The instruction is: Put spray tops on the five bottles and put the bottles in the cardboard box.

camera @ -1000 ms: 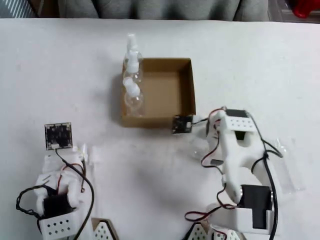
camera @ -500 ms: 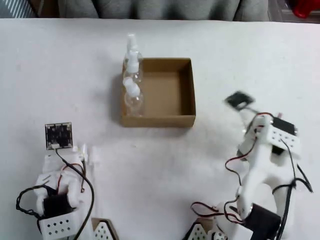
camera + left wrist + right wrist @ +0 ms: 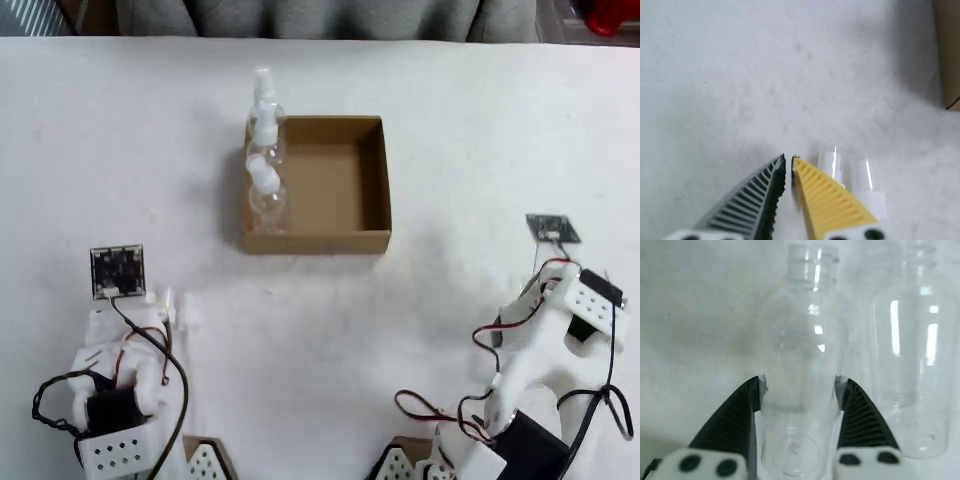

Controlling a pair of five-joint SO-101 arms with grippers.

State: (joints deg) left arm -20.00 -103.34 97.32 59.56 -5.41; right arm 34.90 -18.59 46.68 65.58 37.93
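Cardboard box [image 3: 383,180] sits mid-table [image 3: 450,100]. Three capped bottles [image 3: 266,190] stand in a row along one wall, probably packed to that side to leave room for the last two. Can't tell if the far one is fully inside.

Right gripper [image 3: 799,382]: fingers spread, one each side of an uncapped bottle [image 3: 799,340] lying on the table. They sit close against its walls, with the bottle deep between them. No squeeze evident. The neck points away from the wrist, so a grab on the body leaves the thread free for a top. Second bottle [image 3: 912,365], also uncapped, lies just beside it, parallel.

Left gripper [image 3: 788,160]: low over the table, fingers together, nothing held. Two spray tops [image 3: 832,160] lie just beside it, looks like staged within its reach.

My read: three of five done. Next is clamping this bottle without nudging its neighbour.
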